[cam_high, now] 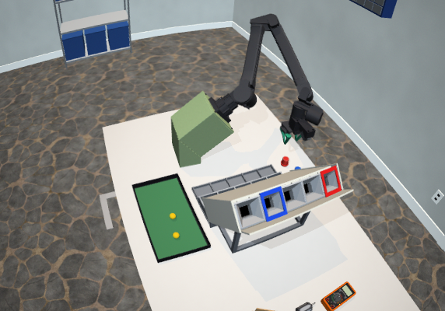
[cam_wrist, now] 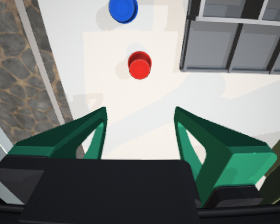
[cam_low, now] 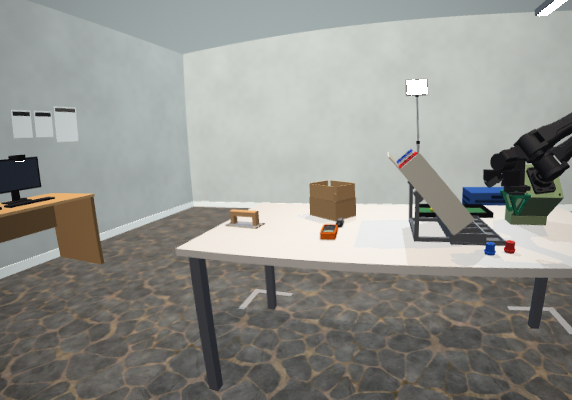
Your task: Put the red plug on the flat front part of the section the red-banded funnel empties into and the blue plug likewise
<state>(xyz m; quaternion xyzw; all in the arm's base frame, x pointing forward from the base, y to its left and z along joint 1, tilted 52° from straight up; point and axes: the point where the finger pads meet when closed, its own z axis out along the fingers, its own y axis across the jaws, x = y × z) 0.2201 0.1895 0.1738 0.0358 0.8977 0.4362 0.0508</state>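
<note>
The red plug (cam_high: 285,161) stands on the table behind the funnel rack; it also shows in the wrist view (cam_wrist: 140,65) and in the exterior view (cam_low: 509,246). The blue plug (cam_high: 297,168) (cam_wrist: 123,10) (cam_low: 490,248) stands just beyond it, near the rack. My gripper (cam_high: 289,136) (cam_wrist: 140,112) hovers above the table, open and empty, a little short of the red plug. The rack (cam_high: 272,202) has a blue-banded funnel (cam_high: 274,204) and a red-banded funnel (cam_high: 331,181). The grey sectioned tray (cam_high: 237,180) lies behind it (cam_wrist: 237,45). Two yellow marbles (cam_high: 173,216) (cam_high: 176,235) lie in the green tray.
A green box (cam_high: 199,130) stands by the arm's base. A green tray with a black rim (cam_high: 169,216) lies left of the rack. An orange multimeter (cam_high: 338,296) lies at the near end. A cardboard box (cam_low: 332,199) and a wooden block (cam_low: 244,217) stand farther along. The table edge is close on the gripper's left.
</note>
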